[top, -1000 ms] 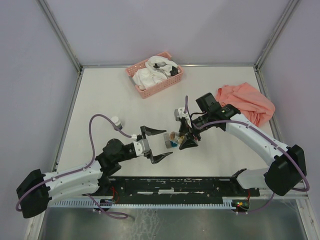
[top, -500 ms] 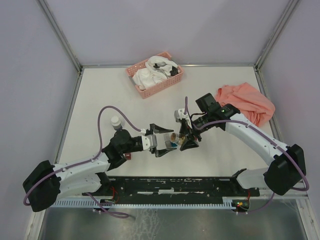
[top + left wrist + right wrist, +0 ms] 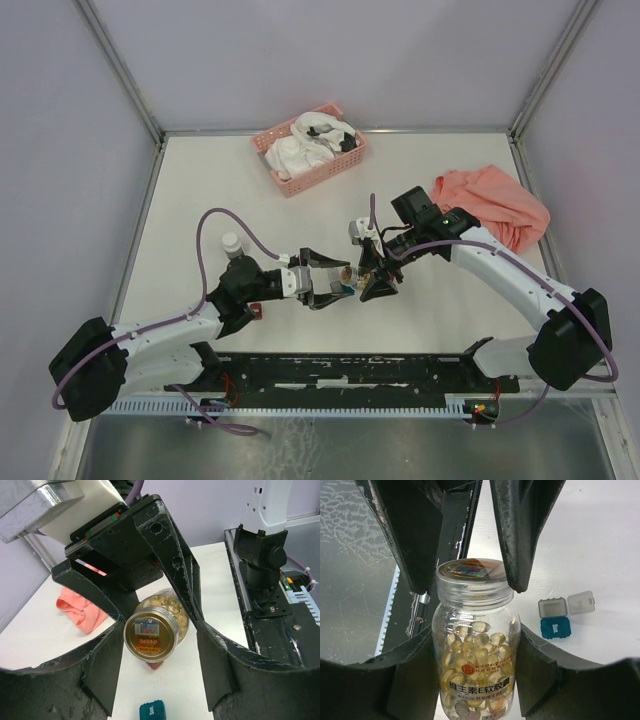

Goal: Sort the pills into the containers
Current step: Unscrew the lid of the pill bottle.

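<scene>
Left pincer [image 3: 342, 281] stands with its jaws partly apart, one on each side of the mouth of the jar [image 3: 476, 630]. The left wrist view shows a thin gap on both sides, so I judge it is not yet pinching. Right pincer [image 3: 475, 652] is clamped on the jar's body from the other side and holds it off the table [image 3: 200, 190], roughly midway between the two arms. The pills [image 3: 475, 655] are all inside, a heap of amber capsules behind the clear wall. A clear cap is on the jar, and a gold disc [image 3: 150, 632], probably a label, covers its top. Just beside the jar, on the table, lie a teal box [image 3: 555, 627], closed, and a grey box [image 3: 553, 607] with its lid flipped open. A small dark red box [image 3: 259, 311] seems to lie by the left arm, though it is too small to be sure, and a small white thing [image 3: 232, 242] near it may be a bottle. Farther off are a pink basket [image 3: 283, 182] holding white things and a salmon cloth [image 3: 492, 205]. The step in hand looks like getting the jar open, with no pill sorted yet. Next, the left jaws need to close squarely on the cap while the right keeps a firm hold, and the cap has to come off before anything can be tipped toward the open grey box.
</scene>
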Controlling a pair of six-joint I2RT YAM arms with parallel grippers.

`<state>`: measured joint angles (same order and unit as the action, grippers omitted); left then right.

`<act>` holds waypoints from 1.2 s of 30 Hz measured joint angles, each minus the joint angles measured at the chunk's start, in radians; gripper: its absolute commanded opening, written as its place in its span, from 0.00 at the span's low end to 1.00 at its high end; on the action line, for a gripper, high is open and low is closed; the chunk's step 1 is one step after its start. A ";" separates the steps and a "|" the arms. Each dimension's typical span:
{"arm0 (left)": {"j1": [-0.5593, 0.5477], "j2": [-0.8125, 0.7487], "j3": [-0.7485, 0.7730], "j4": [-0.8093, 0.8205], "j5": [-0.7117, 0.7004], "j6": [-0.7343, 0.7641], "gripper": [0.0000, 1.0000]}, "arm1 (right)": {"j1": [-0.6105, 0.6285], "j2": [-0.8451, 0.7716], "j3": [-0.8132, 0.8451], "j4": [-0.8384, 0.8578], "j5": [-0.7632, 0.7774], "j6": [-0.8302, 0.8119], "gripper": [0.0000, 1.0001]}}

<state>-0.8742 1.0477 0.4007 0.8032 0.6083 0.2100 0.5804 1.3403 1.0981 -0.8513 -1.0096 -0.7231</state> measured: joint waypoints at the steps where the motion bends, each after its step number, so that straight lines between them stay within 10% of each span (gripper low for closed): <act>1: 0.000 0.000 0.000 0.006 0.004 -0.002 0.63 | 0.000 0.000 0.000 0.000 0.000 0.000 0.02; 36: 0.035 0.041 0.015 0.036 0.045 -0.076 0.55 | 0.000 0.000 0.010 -0.026 -0.002 -0.006 0.02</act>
<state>-0.8387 1.0889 0.4160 0.8391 0.6533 0.1345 0.5804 1.3403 1.1076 -0.8768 -1.0119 -0.7288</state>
